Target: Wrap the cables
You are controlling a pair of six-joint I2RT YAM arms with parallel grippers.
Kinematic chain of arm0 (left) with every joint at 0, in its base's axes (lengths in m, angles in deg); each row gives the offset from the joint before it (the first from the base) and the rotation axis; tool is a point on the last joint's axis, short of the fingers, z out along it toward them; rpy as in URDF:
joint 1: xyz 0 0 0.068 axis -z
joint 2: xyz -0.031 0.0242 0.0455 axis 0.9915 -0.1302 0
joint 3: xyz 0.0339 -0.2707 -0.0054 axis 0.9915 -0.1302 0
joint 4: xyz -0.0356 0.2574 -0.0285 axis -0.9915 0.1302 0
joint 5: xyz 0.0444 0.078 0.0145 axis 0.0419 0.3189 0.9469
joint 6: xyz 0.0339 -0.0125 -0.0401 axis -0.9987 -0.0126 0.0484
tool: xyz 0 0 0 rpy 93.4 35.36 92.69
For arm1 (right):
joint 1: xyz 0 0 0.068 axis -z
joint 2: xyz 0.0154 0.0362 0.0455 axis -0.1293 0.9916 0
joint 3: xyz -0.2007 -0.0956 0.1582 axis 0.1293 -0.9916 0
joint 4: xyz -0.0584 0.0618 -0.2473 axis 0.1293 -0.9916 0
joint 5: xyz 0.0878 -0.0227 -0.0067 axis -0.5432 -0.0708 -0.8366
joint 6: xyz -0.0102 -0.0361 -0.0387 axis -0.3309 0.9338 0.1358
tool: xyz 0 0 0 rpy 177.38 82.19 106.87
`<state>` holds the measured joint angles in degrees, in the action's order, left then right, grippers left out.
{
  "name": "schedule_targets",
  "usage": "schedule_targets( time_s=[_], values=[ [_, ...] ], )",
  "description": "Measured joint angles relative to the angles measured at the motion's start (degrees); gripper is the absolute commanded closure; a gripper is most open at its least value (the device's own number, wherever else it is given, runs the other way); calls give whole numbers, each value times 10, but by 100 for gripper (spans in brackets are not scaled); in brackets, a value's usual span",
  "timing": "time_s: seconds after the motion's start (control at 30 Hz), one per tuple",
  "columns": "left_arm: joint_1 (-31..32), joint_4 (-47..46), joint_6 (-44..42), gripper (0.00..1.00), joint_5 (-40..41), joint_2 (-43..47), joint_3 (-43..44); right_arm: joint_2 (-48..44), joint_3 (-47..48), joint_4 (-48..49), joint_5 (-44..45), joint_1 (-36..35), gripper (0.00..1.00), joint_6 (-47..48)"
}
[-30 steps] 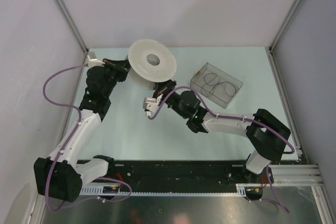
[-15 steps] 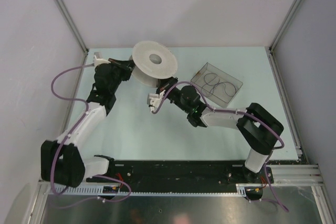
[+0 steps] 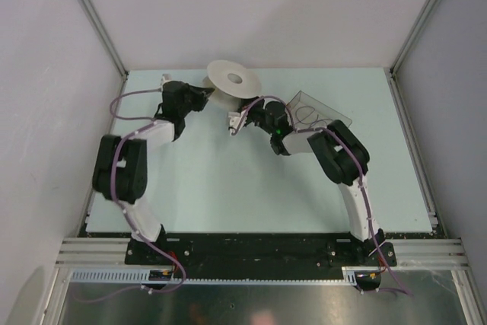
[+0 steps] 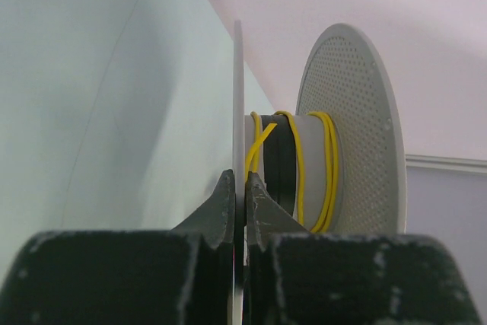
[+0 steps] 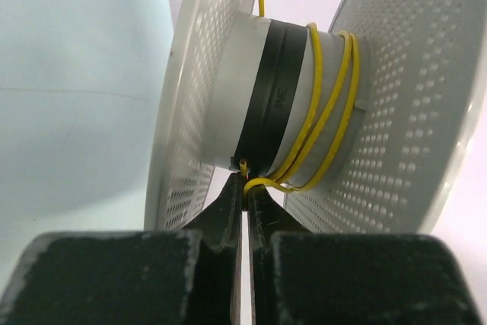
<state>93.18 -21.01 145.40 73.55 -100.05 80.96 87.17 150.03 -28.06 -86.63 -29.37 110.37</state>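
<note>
Left jaws: clenched on the thin rim of the spool [image 3: 228, 85], on its near flange, at the far side of the worktop [image 3: 228, 188].
Right jaws: pinched shut on the free end of the yellow cable [image 5: 316, 74], hard against the hub.
Cable: we count a few loose turns round the hub, between the two flanges. The end leaves the turns and runs straight into the right jaws.
Nearby: a clear box [image 3: 335, 121] just right of the spool, with dark wire loops inside.
Risk: the turns look slack to us. If the right jaws pull off line or slip, the springy wire could unwind or ride over a flange. With so narrow a rim grip, the spool could twist out of the left jaws.
</note>
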Motion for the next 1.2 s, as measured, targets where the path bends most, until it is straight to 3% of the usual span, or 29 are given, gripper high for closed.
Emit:
schedule_targets(
  time_s=[0.4, 0.67, 0.97, 1.07, 1.2],
  values=[
    [-27, -71, 23, 100, -37, -252, 170, 255, 287, -21, -32, 54, 100, 0],
    [-43, -96, 21, 97, -65, -338, 231, 336, 386, -43, -41, 62, 100, 32],
    [-47, -106, 7, 75, -90, -379, 264, 407, 486, -36, -56, 64, 100, 73],
    [-49, -104, 7, 71, -95, -380, 252, 415, 502, -41, -63, 63, 100, 81],
    [-56, -103, 8, 57, -120, -372, 212, 429, 527, -40, -80, 59, 100, 95]
  ],
)
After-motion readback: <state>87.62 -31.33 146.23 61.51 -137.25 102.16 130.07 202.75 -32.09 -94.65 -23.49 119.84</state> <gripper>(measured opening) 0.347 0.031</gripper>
